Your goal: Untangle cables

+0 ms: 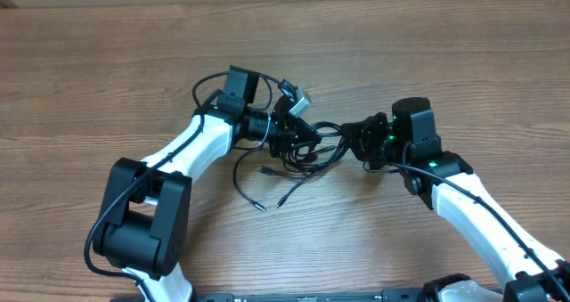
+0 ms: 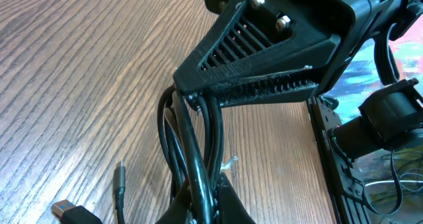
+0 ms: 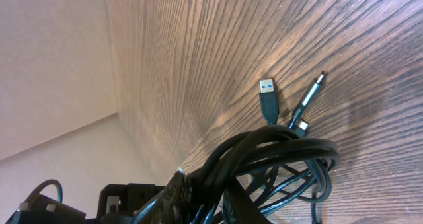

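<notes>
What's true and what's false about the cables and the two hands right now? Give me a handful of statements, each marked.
1. The left hand is shut on the cables. True.
2. The cables lie apart in straight lines. False: they are bunched in one tangle between the two hands, with a few loose ends trailing on the table.
3. A USB plug with a blue insert shows in the right wrist view. True.
4. The table is white plastic. False: it is brown with wood grain.
5. The right hand is parked far from the tangle. False: it is right at the tangle, on the side opposite the left hand.
</notes>
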